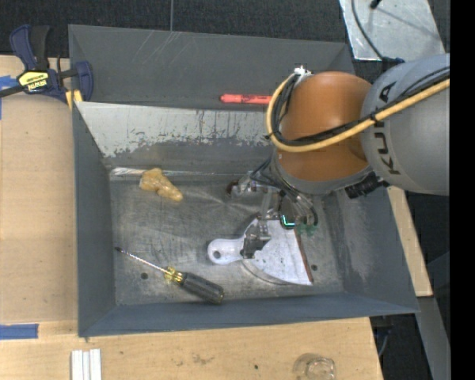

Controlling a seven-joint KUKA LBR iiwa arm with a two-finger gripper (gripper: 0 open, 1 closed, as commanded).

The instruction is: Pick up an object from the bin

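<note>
Camera view: claw [256,240] hangs low over the white fan-shaped piece [281,263], right-centre in the bin [91,212]; clenched or released, I cannot tell. Likely the grasp step; next comes a firm close, then a lift.

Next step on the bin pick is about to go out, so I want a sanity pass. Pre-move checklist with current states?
1. Gripper over a target: ok, it is above the white flat tool with a holed handle, front middle of the bin.
2. Tool held: cannot tell.
3. Screwdriver clear of gripper: ok, it lies apart at front left.
4. Tan lump clear: ok, back left.
5. Gripper off the bin wall: ok, it is over the floor.
</note>
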